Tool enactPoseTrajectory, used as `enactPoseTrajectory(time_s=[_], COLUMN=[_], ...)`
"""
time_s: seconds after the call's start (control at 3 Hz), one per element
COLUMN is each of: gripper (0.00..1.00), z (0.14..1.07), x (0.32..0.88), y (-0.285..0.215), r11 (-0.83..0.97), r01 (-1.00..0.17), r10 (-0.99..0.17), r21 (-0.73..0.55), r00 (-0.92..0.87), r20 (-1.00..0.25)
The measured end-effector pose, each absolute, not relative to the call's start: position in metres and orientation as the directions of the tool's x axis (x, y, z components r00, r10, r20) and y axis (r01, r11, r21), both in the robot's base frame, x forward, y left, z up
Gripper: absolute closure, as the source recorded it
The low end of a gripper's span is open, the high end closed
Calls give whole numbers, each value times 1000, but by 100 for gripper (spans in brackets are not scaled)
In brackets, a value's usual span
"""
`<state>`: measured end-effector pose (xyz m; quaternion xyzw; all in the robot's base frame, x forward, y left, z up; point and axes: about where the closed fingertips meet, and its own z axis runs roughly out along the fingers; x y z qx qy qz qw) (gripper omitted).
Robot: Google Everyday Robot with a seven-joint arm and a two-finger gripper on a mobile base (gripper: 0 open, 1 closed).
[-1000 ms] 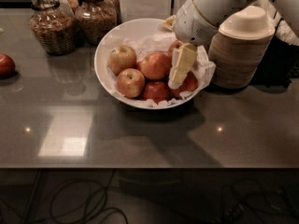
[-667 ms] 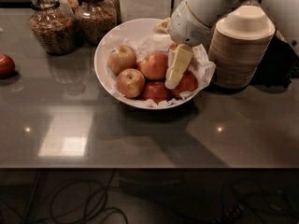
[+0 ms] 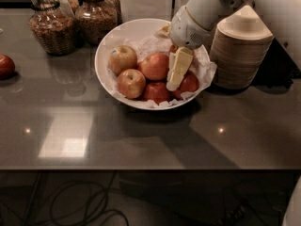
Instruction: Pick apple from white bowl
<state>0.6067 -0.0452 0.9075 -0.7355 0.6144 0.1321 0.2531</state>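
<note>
Single camera view, looking down on a dark grey glossy counter (image 3: 141, 140). White bowl (image 3: 104, 55) sits at centre back of the counter, wide and shallow, lined with crinkled white paper (image 3: 205, 70) that spills over the right rim.

Six apples visible in the bowl. The apple (image 3: 154, 66), red-orange with a faint yellow blush, lies in the middle of the bowl, resting among the others. Paler yellow-green apple (image 3: 122, 59) is at its left, touching or nearly so. Smaller red-yellow apple (image 3: 131, 83) is front-left. Red apple (image 3: 156, 92) is at the front, just below the task apple. Another red apple (image 3: 190, 84) is on the right, partly hidden.

Gripper (image 3: 174, 83) is inside the bowl, cream-coloured, pointing down and slightly left, tip between the apple and the right-hand red apple. It sits right against the apple's right side; cannot tell if it actually touches. The gripper is open and holds nothing. The apple is not lifted, it lies in the bowl. White arm (image 3: 207, 8) comes in from the upper right, over the bowl's back rim.

Stack of tan paper bowls (image 3: 242, 51) stands just right of the white bowl. Two glass jars with brown contents at back left: one (image 3: 47, 27) further left, one (image 3: 96, 14) close to the bowl rim. Lone dark red apple (image 3: 5, 66) at the far left edge, well apart from the bowl. Dark cables (image 3: 80, 206) on the floor below the counter edge.
</note>
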Motion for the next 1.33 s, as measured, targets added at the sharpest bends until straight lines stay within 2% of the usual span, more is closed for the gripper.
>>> enactPoseTrajectory(time_s=[0.33,1.0,1.33], gripper=[0,11,9], z=[905,902,900], x=[605,605,602], y=[-42,-41,-38], r11=[-127,-130,-134], r01=[-971,-973,-975], r10=[-835,-835,-835], r21=[-201,-189,-179], r00=[214,211,209], r20=[-507,-508,-509])
